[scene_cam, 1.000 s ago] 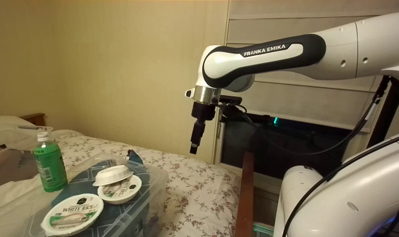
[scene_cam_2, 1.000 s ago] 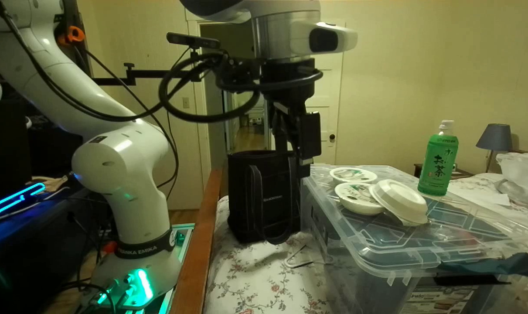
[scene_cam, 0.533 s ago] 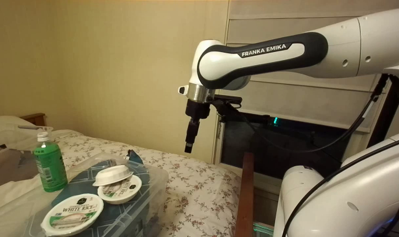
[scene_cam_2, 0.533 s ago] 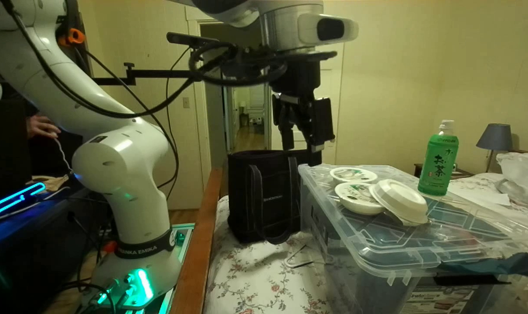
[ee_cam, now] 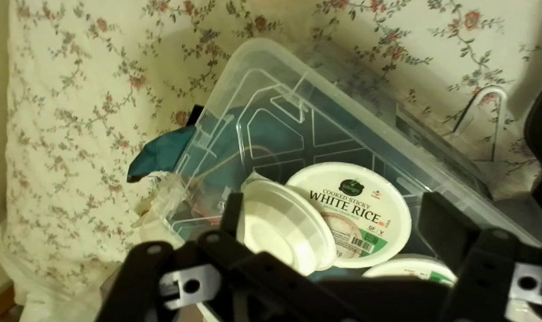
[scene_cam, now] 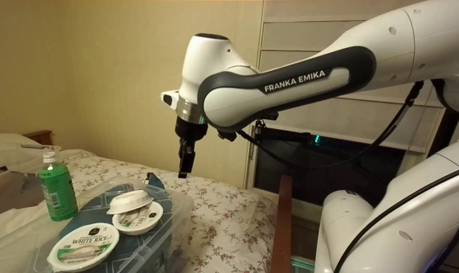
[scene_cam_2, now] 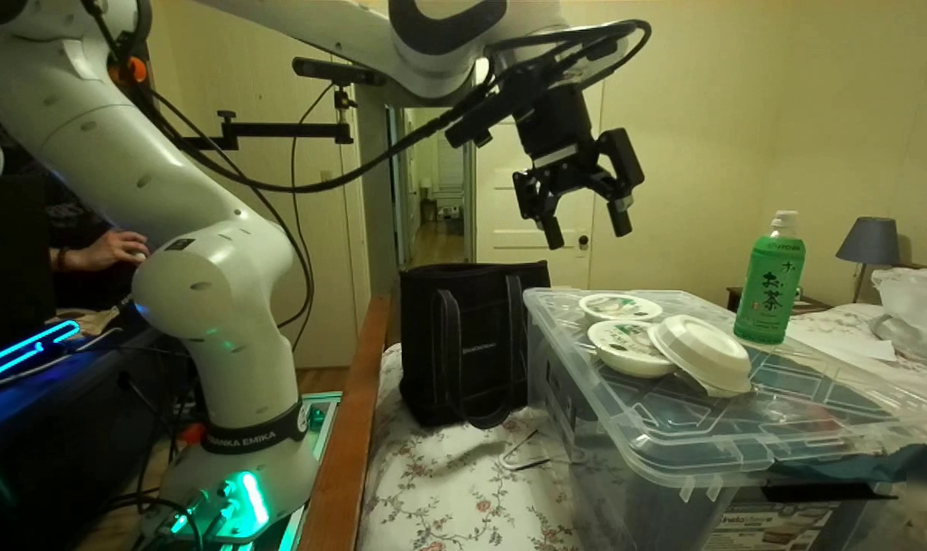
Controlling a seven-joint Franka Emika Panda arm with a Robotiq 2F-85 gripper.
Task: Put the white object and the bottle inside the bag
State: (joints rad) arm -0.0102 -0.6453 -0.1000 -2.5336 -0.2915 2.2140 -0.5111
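On top of the translucent box, in an exterior view, a white bowl, bottom up and tilted, resting partly on a rice tub at nine o'clock. At ten o'clock from the bowl, label up, a second tub, just beside the first; cannot tell whether touching. At half past one from the bowl, apart from it, the green bottle, also on the box, white-capped and upright in both exterior views. At four o'clock, along the edge of the box, a teal cloth. At nine o'clock from the bowl and just beside the box, the black bag, upright on the flowered bed, with its inside hidden. At eight o'clock from the bag, a brown wooden rail; past that, at nine, the white arm. Between ten and eleven o'clock from the bowl, well above the box, the end effector, aimed downward and spread wide. In the wrist view, in line with that gap and farther below, the bowl and the first tub. Between two and three o'clock from the bottle, in the background, a grey lamp.
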